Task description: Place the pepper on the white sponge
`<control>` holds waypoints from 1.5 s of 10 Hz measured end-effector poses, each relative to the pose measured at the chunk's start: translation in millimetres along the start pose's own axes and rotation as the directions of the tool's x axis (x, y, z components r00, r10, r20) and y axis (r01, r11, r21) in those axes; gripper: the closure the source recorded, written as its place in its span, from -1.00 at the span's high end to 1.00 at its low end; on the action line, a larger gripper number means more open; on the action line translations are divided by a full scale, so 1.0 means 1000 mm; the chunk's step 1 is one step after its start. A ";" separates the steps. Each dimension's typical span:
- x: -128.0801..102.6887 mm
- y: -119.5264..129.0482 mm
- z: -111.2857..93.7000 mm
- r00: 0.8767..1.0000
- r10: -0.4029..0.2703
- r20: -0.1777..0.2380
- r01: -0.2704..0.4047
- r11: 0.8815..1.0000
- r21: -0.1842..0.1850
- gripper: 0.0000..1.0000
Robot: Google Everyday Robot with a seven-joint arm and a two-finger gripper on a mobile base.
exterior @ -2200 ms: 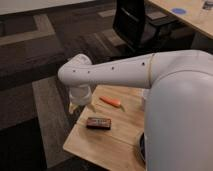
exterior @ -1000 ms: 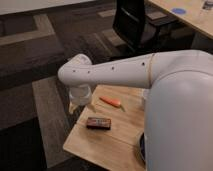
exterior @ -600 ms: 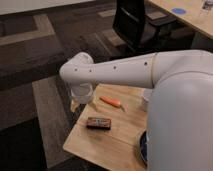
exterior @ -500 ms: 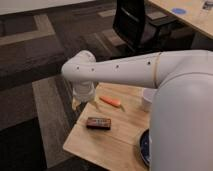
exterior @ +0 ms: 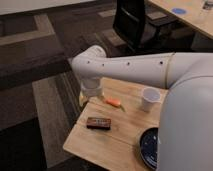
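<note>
The pepper, small and orange-red, lies on the wooden table near its far edge, with nothing holding it. My gripper hangs from the white arm over the table's far left corner, just left of the pepper and apart from it. The wrist covers most of the gripper. The white sponge does not show; the arm hides that corner.
A white translucent cup stands right of the pepper. A dark rectangular box lies nearer the front left. A dark blue plate sits at the front right, partly behind my body. A black office chair stands beyond the table.
The arm's wrist end has shifted right and a little up over the table's corner, closer to the pepper. Pepper, box and cup have not moved.
</note>
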 end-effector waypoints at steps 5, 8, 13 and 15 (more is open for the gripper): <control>0.027 -0.074 -0.005 0.844 -0.510 -0.169 0.532 0.835 0.138 0.30; 0.029 -0.095 -0.005 0.748 -0.621 -0.235 0.659 0.737 0.149 0.30; 0.020 -0.101 -0.001 0.759 -0.616 -0.209 0.648 0.748 0.147 0.30; 0.001 -0.106 0.006 0.738 -0.650 -0.180 0.673 0.726 0.139 0.30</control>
